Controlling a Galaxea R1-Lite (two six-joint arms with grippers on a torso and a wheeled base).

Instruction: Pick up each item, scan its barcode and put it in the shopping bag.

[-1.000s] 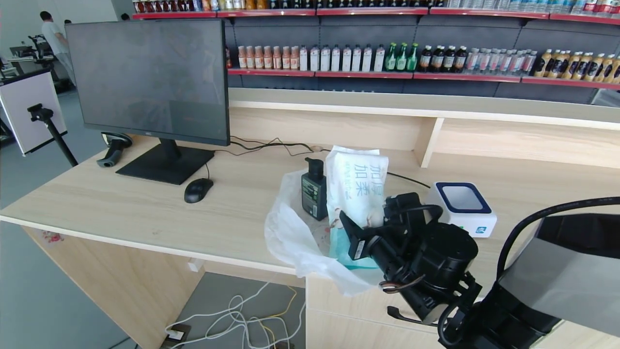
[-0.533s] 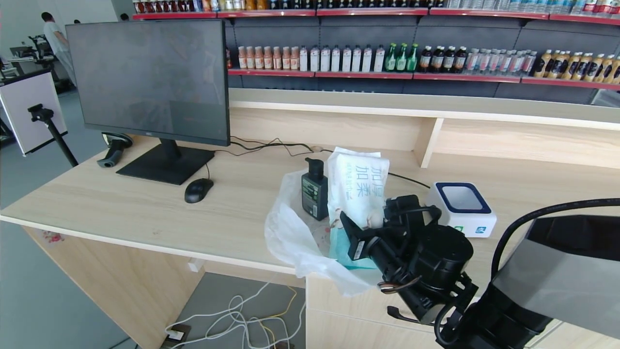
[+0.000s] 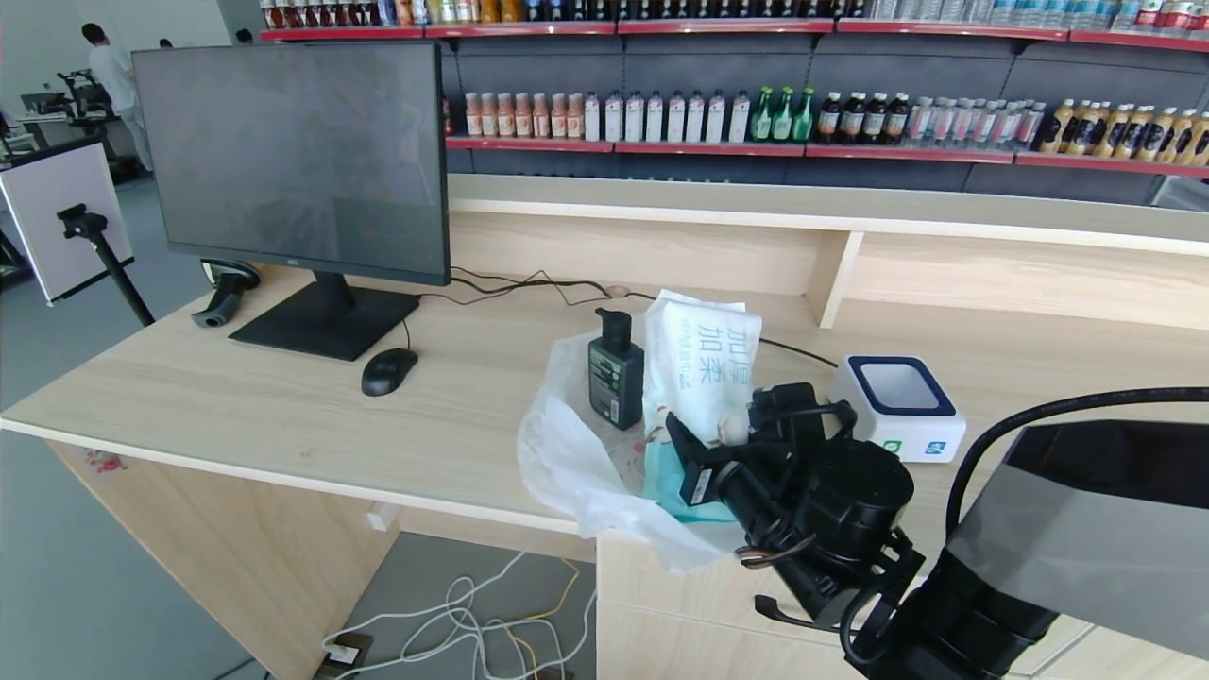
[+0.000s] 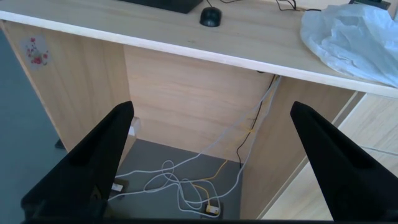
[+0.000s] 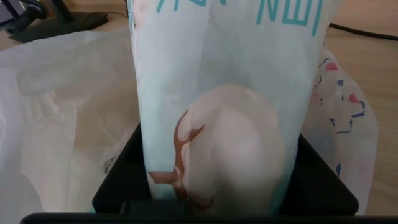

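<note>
Head view: the right gripper [image 3: 727, 430] is clamping the lower end of a white packet [image 3: 701, 364], holding it upright in the open mouth of the shopping bag [image 3: 567, 453], which is lying crumpled at the near edge of the counter [image 3: 283, 406]. Over the last second the packet is drifting only slightly, a touch down and towards the scanner [image 3: 897, 406], while the forearm behind it is drawing in; part of this shift is belonging to the camera itself, since the monitor [image 3: 293, 161] and mouse [image 3: 387, 370] are sliding by a similar small amount. The packet is therefore judged to be at the bagging step, not yet released, with only letting go remaining.

A dark bottle [image 3: 614, 378] is standing upright just beside the packet, at the bag's far edge.

Right wrist view: the fingers of the right gripper [image 5: 224, 186] are pressing on both sides of the packet [image 5: 230, 93], with the bag [image 5: 62, 124] lying behind it.

Left wrist view: the left gripper [image 4: 211, 168] is hanging spread wide and empty, out past the counter's front edge, with the bag [image 4: 354, 37] lying on the counter at the upper right.
</note>
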